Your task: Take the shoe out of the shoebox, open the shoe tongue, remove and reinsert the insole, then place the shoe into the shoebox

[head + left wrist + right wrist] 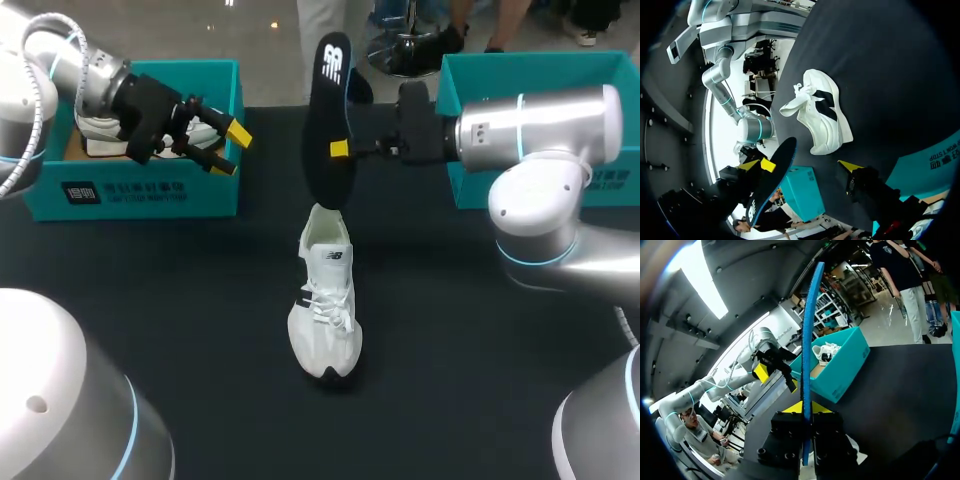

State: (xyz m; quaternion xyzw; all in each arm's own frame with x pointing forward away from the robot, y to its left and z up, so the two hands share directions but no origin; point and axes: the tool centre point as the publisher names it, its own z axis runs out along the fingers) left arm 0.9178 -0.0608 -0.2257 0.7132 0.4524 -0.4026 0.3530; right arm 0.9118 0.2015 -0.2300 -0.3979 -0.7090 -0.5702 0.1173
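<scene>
Above the heel of the shoe (325, 300), insole (325, 100) upright in right end effector (333, 150)

A white logo mark sits near the heel end of the black insole (325, 110). A small dark logo is printed on the tongue of the white shoe (325, 300). The left teal shoebox (150, 190) carries a dark emblem and a line of lettering on its front wall, seemingly too small to read reliably.
</scene>
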